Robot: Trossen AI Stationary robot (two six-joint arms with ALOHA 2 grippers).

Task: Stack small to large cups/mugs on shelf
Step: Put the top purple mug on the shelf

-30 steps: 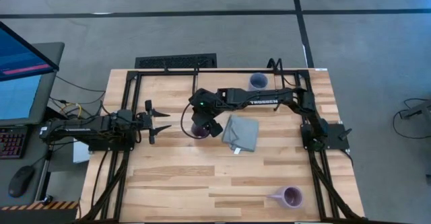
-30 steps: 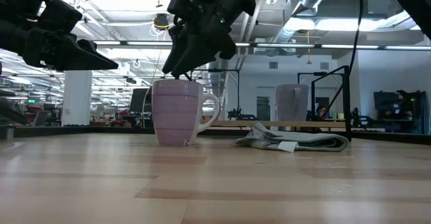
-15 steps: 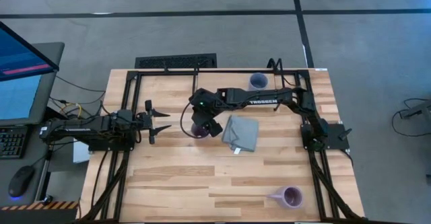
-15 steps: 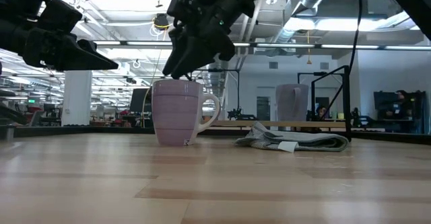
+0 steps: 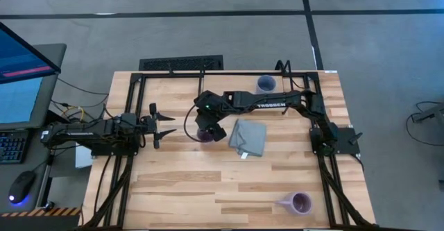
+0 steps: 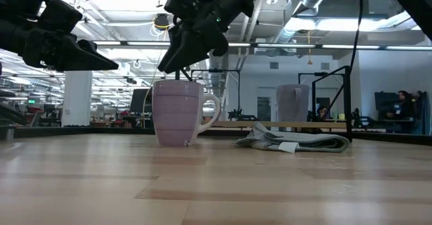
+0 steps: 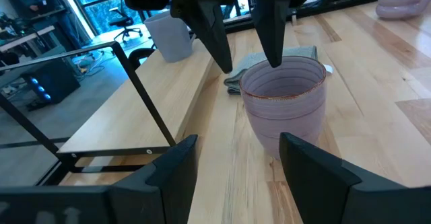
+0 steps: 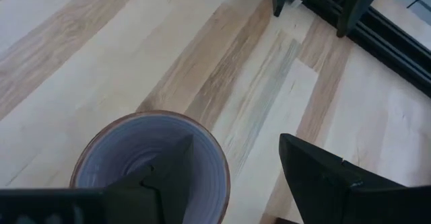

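Note:
A purple mug (image 5: 205, 135) stands upright on the table's middle, its handle (image 6: 212, 113) toward the table's right. My right gripper (image 5: 200, 130) hangs just above its rim, open, fingers pointing down: one finger (image 8: 158, 177) over the mug's inside, the other (image 8: 316, 173) outside the rim. My left gripper (image 5: 168, 125) is open and empty, held level to the mug's left. A blue-grey mug (image 5: 265, 84) stands at the far edge and a pale lavender mug (image 5: 300, 203) near the front right corner. A black computer case stands beyond the far edge.
A folded grey cloth (image 5: 248, 137) lies just right of the purple mug. Black arm frames (image 5: 132, 120) run along the table's left and right sides. Bare wood lies across the near half of the table.
My right gripper has edged up a little and toward the table's left above the purple mug. The mug has stayed where it was.

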